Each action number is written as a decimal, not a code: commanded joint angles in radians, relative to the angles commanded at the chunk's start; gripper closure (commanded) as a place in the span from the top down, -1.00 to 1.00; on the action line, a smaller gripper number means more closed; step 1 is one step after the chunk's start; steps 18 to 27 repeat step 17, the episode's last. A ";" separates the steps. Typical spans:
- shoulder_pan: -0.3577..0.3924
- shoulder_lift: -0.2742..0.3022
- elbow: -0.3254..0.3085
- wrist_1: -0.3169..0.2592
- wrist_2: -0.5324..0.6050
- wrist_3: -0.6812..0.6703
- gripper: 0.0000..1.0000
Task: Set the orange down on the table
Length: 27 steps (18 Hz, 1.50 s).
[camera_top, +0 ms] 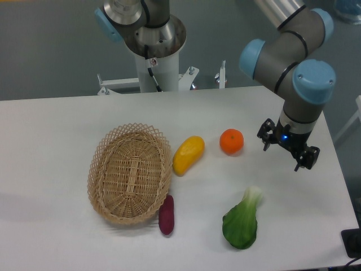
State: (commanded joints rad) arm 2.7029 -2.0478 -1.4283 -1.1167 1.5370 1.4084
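Note:
The orange (231, 141) rests on the white table (67, 124), right of the yellow mango-like fruit. Nothing touches it. My gripper (287, 154) hangs to the orange's right, about a hand's width away, near the table's right side. Its two dark fingers are spread apart and hold nothing.
A wicker basket (130, 174) lies at left centre. The yellow fruit (188, 154) sits between the basket and the orange. A purple sweet potato (166, 214) lies by the basket's lower right rim. A green bok choy (242, 221) lies below the gripper. The arm's base column (151, 51) stands behind the table.

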 joint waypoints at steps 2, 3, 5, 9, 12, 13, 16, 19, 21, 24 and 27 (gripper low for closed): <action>-0.005 -0.005 0.011 0.000 0.002 -0.005 1.00; -0.005 -0.005 0.011 0.000 0.005 -0.003 1.00; -0.005 -0.005 0.011 0.000 0.005 -0.002 1.00; -0.005 0.003 0.008 0.002 -0.003 0.007 1.00; -0.005 0.006 -0.004 0.006 -0.005 0.009 1.00; -0.005 0.006 -0.006 0.009 -0.005 0.009 1.00; -0.005 0.006 -0.011 0.012 -0.005 0.009 1.00; -0.005 0.006 -0.012 0.014 -0.005 0.007 1.00; -0.005 0.006 -0.012 0.014 -0.005 0.007 1.00; -0.005 0.006 -0.012 0.014 -0.005 0.007 1.00; -0.005 0.006 -0.012 0.014 -0.005 0.007 1.00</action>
